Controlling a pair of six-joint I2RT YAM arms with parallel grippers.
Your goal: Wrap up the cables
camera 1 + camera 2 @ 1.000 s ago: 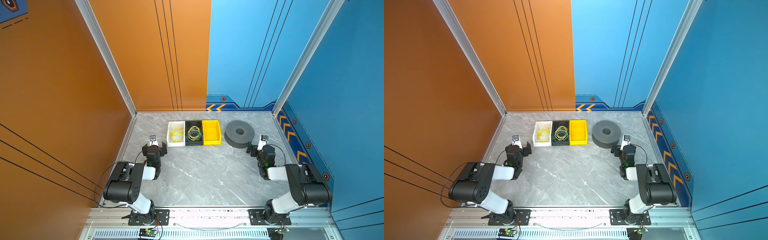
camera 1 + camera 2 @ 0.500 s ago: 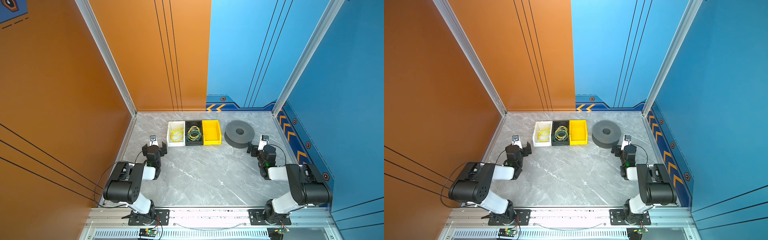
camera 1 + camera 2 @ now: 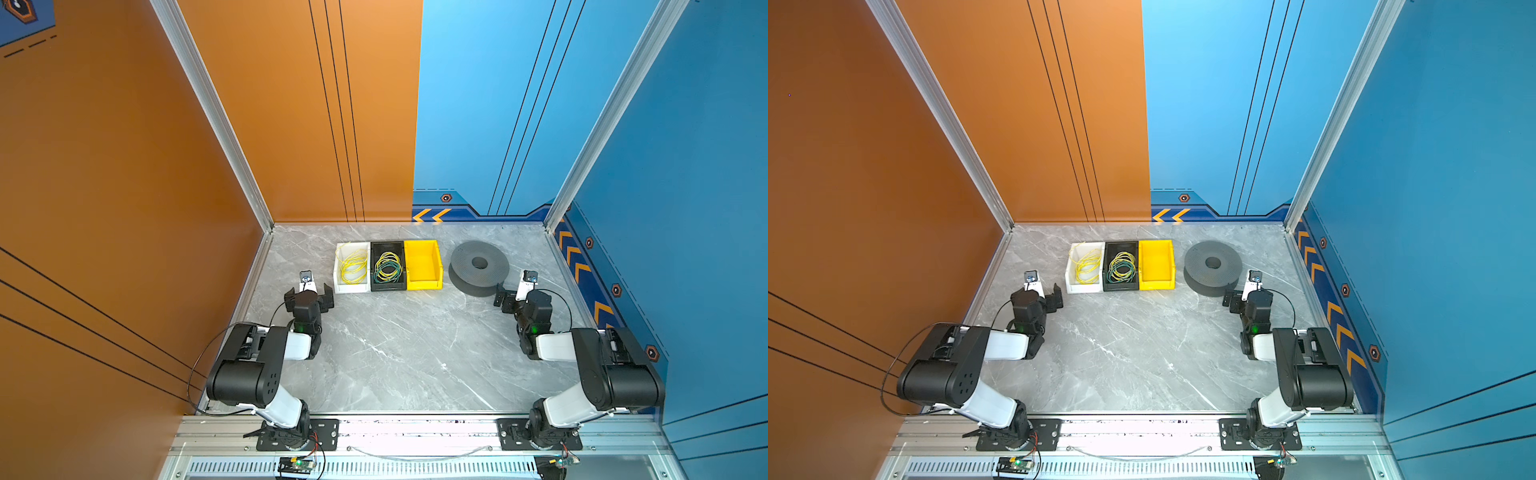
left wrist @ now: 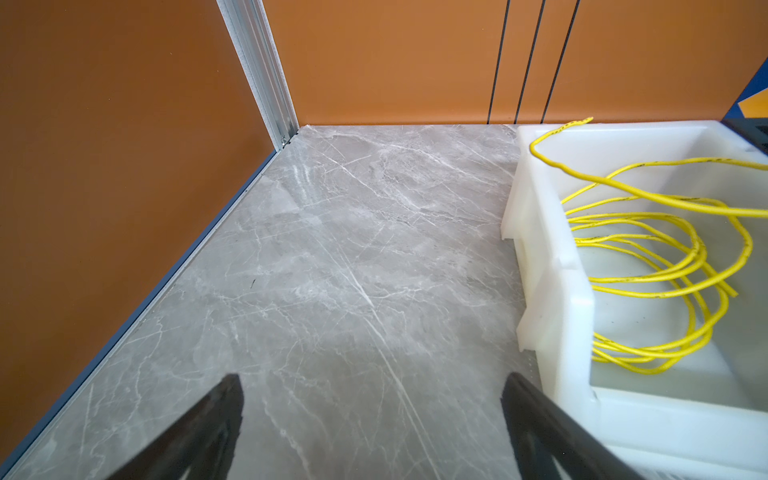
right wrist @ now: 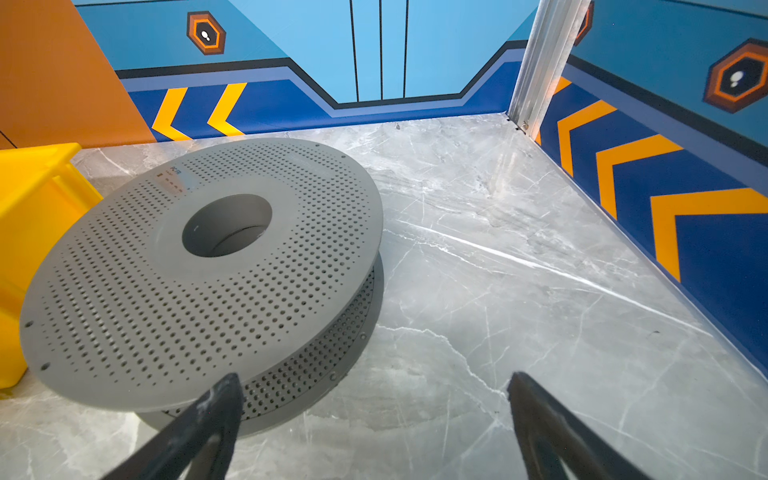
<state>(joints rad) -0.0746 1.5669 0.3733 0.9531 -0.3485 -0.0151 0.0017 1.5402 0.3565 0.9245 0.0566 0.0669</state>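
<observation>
**Both grippers wide open, green wire lying in the black bin**

Reading the table (image 3: 409, 357) in the top views as a clock face with the back wall at 12, three bins stand in a row touching one another at about 12 o'clock. The green wire (image 3: 380, 274) lies coiled in the middle one, the black bin (image 3: 387, 286), tangled with loops of yellow wire. At that bin's 9 o'clock is the white bin (image 3: 351, 287) with its own coil of yellow wire (image 4: 665, 257). At its 3 o'clock is the yellow bin (image 3: 423, 282).

A grey spool (image 3: 478, 268) lies flat on the table at about 1 o'clock, near the yellow bin but apart from it.

The left gripper (image 3: 309, 298) sits low at about 10 o'clock, just beside the white bin's near corner. Its jaws are spread wide with nothing between them. The right gripper (image 3: 503, 299) sits at about 2 o'clock, just off the spool's near edge. Its jaws are also spread wide and hold nothing. Neither gripper touches the green wire.
</observation>
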